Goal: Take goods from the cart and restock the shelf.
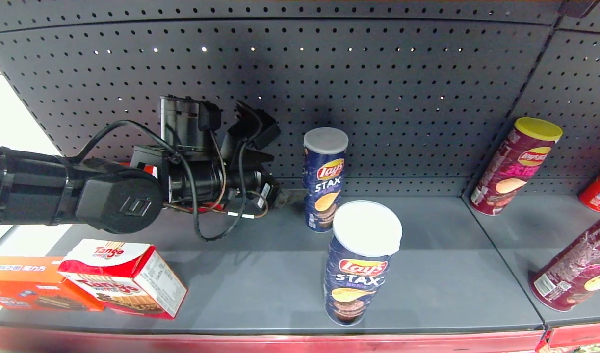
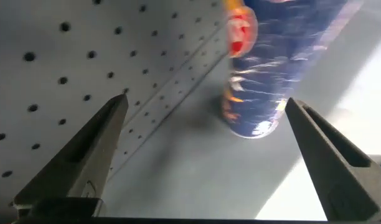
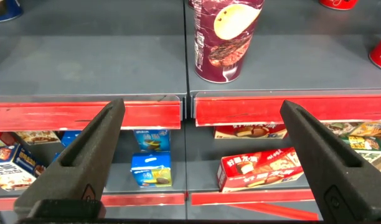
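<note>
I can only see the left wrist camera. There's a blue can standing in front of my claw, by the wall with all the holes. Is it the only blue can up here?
Observer: No. A second dark blue cylindrical chip can with a white plastic lid stands upright nearer the front edge of the grey metal shelf, in front of that grey-lidded blue can.
Operator: Anything else on the left?
Observer: Yes, a red-and-white cardboard box lies near the front edge, beside an orange cardboard box.
Operator: What's my other claw doing?
Observer: The right claw is open and empty, with a maroon cylindrical chip can standing beyond it.
</note>
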Motion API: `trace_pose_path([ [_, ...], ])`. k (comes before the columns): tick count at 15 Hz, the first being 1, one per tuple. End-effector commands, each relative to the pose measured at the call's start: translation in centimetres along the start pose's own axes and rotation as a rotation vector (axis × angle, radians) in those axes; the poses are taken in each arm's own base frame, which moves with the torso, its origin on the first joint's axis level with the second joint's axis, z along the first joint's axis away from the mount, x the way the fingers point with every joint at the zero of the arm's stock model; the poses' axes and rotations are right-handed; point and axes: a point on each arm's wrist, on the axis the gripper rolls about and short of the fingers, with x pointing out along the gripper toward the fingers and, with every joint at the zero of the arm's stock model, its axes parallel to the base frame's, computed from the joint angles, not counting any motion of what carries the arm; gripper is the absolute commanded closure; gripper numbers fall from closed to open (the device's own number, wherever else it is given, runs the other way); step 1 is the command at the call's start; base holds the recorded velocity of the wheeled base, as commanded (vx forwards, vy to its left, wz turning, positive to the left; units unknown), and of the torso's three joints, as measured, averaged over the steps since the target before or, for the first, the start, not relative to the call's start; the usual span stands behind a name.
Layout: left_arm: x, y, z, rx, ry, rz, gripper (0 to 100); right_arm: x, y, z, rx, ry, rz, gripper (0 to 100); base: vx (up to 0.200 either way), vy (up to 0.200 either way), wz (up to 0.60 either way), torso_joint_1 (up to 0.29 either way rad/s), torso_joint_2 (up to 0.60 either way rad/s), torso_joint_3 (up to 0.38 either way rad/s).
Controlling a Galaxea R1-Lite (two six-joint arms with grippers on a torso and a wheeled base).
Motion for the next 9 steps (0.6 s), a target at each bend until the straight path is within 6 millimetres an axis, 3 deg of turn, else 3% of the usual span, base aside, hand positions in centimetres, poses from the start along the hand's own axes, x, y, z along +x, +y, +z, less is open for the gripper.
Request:
trace_pose_path([
  [1, 0.87, 0.12, -0.29, -0.003, 0.009, 0.004, 0, 0.01, 0.0, 0.01, -0.001, 0.001, 0.0, 0, 0.0, 0.0, 0.0, 0.0, 0.0, 0.0],
  [9, 1.37, 0.5, -0.8, -0.01, 0.026, 0.025, 0, 0.01, 0.0, 0.01, -0.001, 0.001, 0.0, 0, 0.0, 0.0, 0.0, 0.0, 0.0, 0.0],
])
